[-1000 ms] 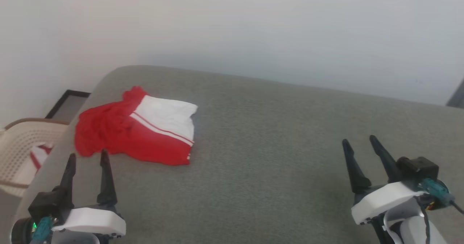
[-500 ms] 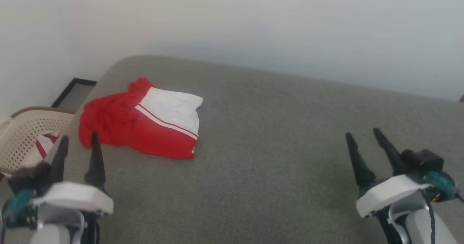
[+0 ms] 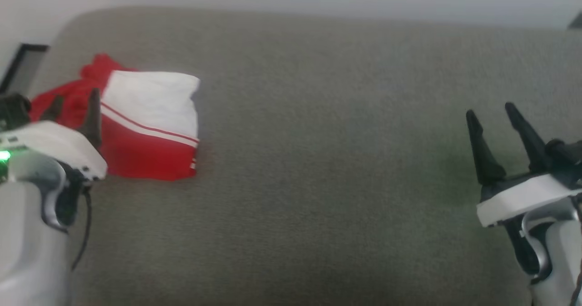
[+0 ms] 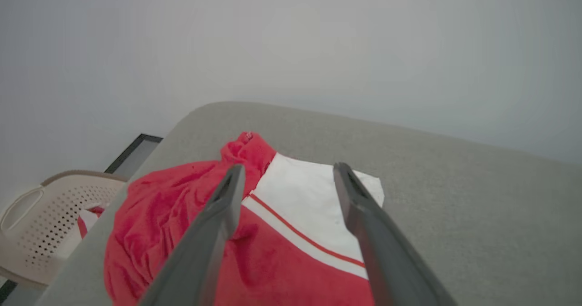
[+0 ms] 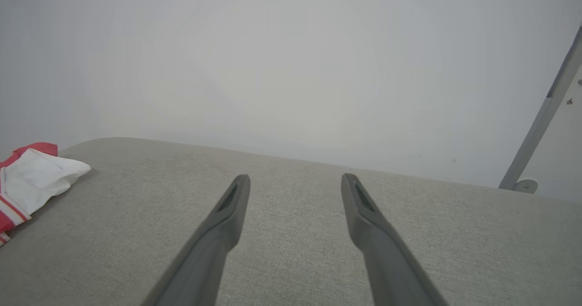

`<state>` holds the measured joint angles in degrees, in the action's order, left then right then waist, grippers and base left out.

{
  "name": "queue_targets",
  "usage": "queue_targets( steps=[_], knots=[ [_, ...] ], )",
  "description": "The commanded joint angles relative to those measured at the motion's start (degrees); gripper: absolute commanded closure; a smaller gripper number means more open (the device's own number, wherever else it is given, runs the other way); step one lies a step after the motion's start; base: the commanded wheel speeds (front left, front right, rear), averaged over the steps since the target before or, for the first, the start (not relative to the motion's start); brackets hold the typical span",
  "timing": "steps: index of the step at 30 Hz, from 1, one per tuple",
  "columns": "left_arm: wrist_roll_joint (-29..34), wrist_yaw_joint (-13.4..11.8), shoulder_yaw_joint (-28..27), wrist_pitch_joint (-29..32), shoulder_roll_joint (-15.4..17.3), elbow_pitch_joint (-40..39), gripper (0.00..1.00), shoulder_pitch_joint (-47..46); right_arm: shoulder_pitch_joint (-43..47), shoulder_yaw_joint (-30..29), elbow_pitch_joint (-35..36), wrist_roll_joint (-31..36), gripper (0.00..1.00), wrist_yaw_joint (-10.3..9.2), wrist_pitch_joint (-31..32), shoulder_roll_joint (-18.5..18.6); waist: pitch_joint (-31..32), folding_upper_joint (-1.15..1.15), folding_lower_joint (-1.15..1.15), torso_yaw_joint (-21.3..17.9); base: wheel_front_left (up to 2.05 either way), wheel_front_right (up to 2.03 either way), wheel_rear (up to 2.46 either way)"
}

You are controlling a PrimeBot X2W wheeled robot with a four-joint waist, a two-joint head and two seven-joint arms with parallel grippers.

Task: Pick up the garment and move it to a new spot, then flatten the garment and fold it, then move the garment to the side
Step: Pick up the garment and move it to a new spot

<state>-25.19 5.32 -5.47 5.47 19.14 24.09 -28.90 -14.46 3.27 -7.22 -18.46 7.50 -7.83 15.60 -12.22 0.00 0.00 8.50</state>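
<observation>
While garment lies crumpled at left end of grey surface | left gripper is seen open over it, nothing gripped | right gripper is seen open, empty, well apart to the right

Garment of soft matt jersey cloth, red part crumpled, white part smooth, table covered in grey woven fabric, coarse and matt, fingers of dull dark plastic, basket of perforated beige plastic, wall smooth, matt
</observation>
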Motion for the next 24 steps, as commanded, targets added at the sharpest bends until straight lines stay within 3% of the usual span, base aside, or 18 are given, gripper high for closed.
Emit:
queue_targets(
  steps=[1,13,18,24],
  knots=[
    [-0.57,0.29,0.17,1.27,0.52,1.43,0.0,-1.98,-1.03,0.06,0.74,-0.35,0.0,-0.02,-0.04,0.29,-4.68,0.0,0.0,-3.56,0.0,0.0,0.0],
    [-0.63,-4.47,1.55,17.92,4.52,18.18,0.0,-13.9,-4.46,0.3,2.8,-1.74,0.0,-0.02,0.26,1.37,-12.84,0.0,0.0,-7.66,0.0,0.0,0.0],
    [-0.03,-6.39,3.3,23.96,3.95,23.63,0.0,-14.19,-4.88,0.27,3.27,-1.92,0.0,-0.02,0.68,1.37,-13.44,0.0,0.0,-8.11,0.0,0.0,0.0],
    [-0.02,-6.54,4.59,26.15,3.3,25.37,0.0,-14.84,-5.07,-0.05,3.32,-2.18,0.0,-0.02,1.47,1.09,-13.12,0.0,0.0,-7.77,0.0,0.0,0.0]
  ],
)
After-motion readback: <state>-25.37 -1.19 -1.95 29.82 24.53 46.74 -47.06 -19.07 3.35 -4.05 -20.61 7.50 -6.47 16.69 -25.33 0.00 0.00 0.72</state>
